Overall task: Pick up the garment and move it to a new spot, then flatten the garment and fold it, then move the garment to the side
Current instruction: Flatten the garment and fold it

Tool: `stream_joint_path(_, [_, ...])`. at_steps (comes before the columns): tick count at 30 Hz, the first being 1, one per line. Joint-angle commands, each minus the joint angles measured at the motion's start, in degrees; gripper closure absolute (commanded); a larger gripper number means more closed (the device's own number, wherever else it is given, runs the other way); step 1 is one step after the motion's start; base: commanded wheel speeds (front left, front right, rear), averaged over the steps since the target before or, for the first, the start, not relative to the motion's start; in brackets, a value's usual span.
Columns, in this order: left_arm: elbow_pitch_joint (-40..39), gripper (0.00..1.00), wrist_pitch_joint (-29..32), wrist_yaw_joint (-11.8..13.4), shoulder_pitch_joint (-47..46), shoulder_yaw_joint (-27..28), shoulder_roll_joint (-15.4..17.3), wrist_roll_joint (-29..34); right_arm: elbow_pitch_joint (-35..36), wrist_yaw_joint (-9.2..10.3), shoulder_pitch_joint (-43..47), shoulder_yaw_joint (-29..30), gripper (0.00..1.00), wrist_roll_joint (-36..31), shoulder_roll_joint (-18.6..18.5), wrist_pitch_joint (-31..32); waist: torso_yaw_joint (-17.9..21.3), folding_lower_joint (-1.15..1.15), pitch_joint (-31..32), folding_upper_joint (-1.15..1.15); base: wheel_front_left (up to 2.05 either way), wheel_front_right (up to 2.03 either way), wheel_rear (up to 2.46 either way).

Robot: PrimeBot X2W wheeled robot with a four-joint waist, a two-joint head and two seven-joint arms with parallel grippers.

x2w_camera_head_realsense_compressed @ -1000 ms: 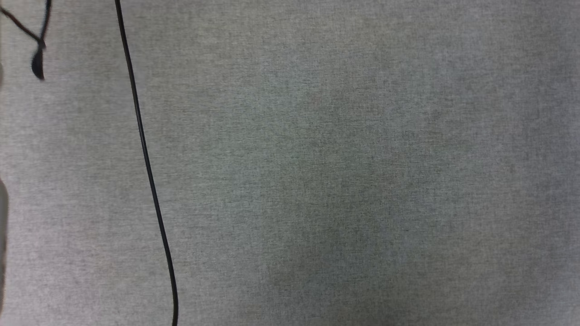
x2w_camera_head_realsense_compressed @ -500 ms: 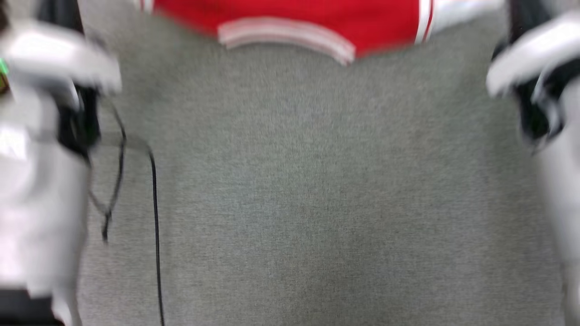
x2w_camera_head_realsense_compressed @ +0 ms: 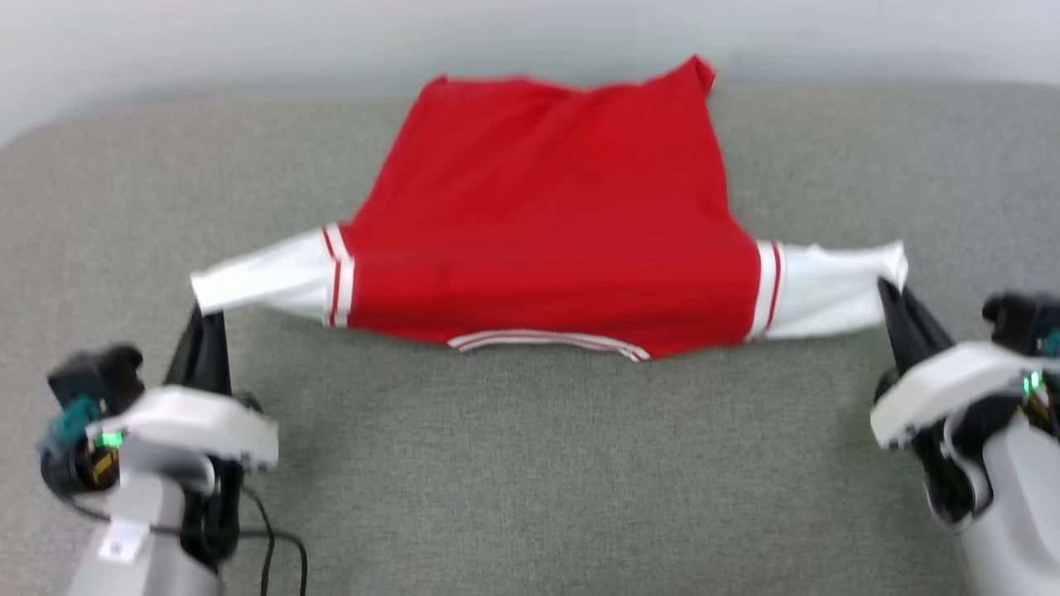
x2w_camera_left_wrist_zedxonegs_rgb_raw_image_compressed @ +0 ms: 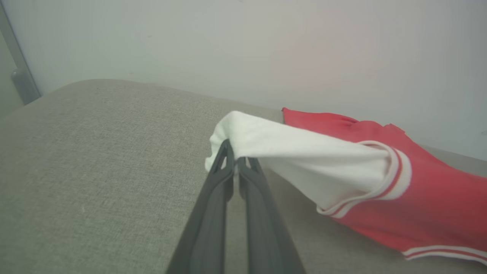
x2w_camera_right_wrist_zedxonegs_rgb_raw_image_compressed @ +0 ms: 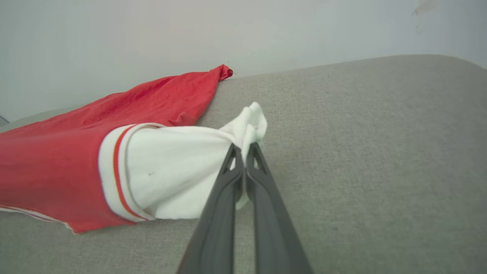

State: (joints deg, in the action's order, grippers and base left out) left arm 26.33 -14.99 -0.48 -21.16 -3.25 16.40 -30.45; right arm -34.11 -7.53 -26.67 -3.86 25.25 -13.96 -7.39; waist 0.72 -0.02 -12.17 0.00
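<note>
Both pincers are clamped on the garment (x2w_camera_head_realsense_compressed: 538, 248): the left pincer (x2w_camera_head_realsense_compressed: 199, 313) on the tip of one white sleeve, the right pincer (x2w_camera_head_realsense_compressed: 886, 288) on the other. The arms are extended forward, well apart, and the shirt is stretched between them, plain red side up, on the grey surface (x2w_camera_head_realsense_compressed: 530, 463). A white sticker (x2w_camera_head_realsense_compressed: 120, 542) on the left forearm is too blurred to be read.

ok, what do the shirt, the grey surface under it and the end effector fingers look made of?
Garment: soft knit, cotton or polyester jersey perhaps; matte, sags and bunches where pinched, ribbed striped trim.
Grey surface: woven upholstery-like cloth, matte; fine heathered weave shows.
End effector fingers: dark matte plastic or rubber, hard to say which; smooth, cut-outs near the tips.
</note>
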Motion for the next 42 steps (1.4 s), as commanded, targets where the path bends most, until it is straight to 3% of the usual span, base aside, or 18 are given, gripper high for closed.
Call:
stream_joint_path(1, [-0.71, 1.0, -0.27, 0.12, 2.7, 0.49, 0.14, 0.37, 1.57, 0.09, 3.04, 1.09, 1.0, -0.64, 0.25, 0.8, 0.06, 0.02, 3.0, 0.0, 0.0, 0.0, 0.0])
stream_joint_path(7, [-4.3, 1.0, 0.41, 1.45, 11.84, -0.72, -0.76, 0.93, 9.31, 0.09, 14.34, 4.83, 1.0, -3.31, 1.89, 5.21, -0.35, 0.02, 6.67, 0.0, 0.0, 0.0, 0.0])
stream_joint_path(18, [-13.01, 1.0, 2.98, 4.59, 25.2, -1.67, -2.18, 0.05, 26.28, 0.09, 33.06, 13.2, 1.0, -9.11, 8.15, 14.52, -1.17, 0.02, 9.81, 0.0, 0.0, 0.0, 0.0])
stream_joint_path(27, [-19.15, 1.0, 3.44, 6.49, 29.1, -3.25, -3.38, 1.25, 31.52, 0.08, 38.53, 14.92, 1.0, -11.48, 10.42, 18.31, -1.95, 0.02, 9.18, 0.0, 0.0, 0.0, 0.0])
stream_joint_path(28, [-19.55, 1.0, 3.58, 6.24, 28.98, -3.5, -3.48, 1.06, 31.68, 0.08, 38.41, 14.91, 0.54, -11.41, 10.61, 18.33, -2.18, 0.02, 9.04, 0.0, 0.0, 0.0, 0.0])
stream_joint_path(29, [-20.05, 1.0, 3.73, 6.13, 28.71, -3.86, -3.92, 0.65, 31.9, 0.08, 37.95, 14.65, 0.0, -11.03, 10.78, 18.38, -2.41, 0.02, 8.86, 0.0, 0.0, 0.0, 0.0])
stream_joint_path(36, [-22.51, 1.0, 3.72, 6.09, 25.61, -4.84, -3.67, 1.65, 30.98, 0.06, 29.51, 15.09, 0.0, -9.8, 10.95, 16.04, -3.24, 0.02, 5.78, 0.0, 0.0, 0.0, 0.0])
stream_joint_path(42, [-25.23, 1.0, 3.11, 5.3, 20.94, -6.7, -4.03, 3.05, 23.69, 0.06, 14.6, 17.75, 0.0, -8.12, 8.58, 14.54, -5.52, 0.02, 0.1, 0.0, 0.0, 0.0, 0.0])
